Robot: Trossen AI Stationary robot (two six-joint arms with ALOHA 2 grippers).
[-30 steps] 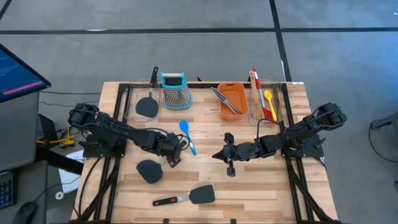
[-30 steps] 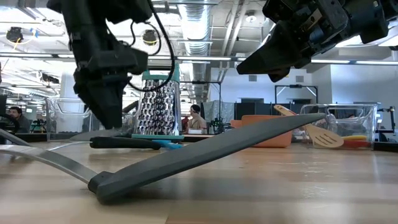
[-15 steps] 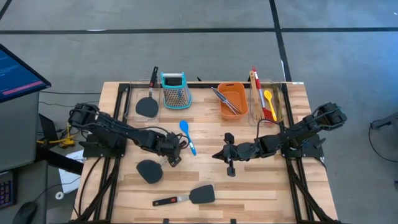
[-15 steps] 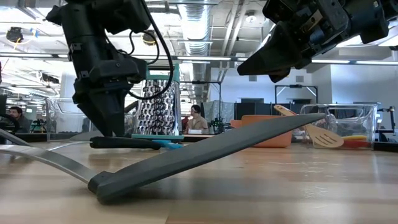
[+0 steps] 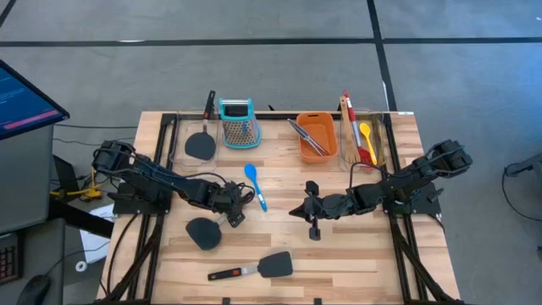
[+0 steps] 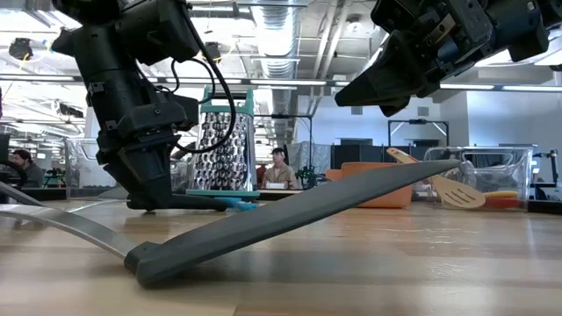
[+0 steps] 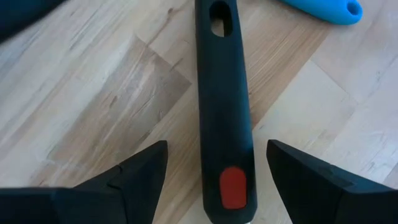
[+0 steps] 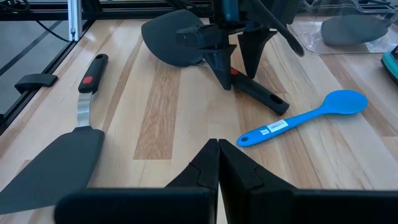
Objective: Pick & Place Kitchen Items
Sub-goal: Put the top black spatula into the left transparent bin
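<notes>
The left gripper (image 7: 205,180) is seen with fingers spread on either side of a black spatula's handle (image 7: 222,118), low over the table (image 5: 356,254) beside the blue spoon (image 5: 255,183); nothing is clamped yet. The right gripper (image 5: 298,209) is held closed and empty near the table's middle. A slip is judged possible if the slim, rounded handle rolls as the fingers close.

The wooden counter (image 5: 356,254) carries a box grater (image 5: 237,122) at its far edge. Beside the grater lie a black spatula (image 5: 201,140) and an orange tub (image 5: 315,135); nearer lie a blue spoon (image 5: 255,185) and two more spatulas (image 5: 203,231) (image 5: 258,267).
</notes>
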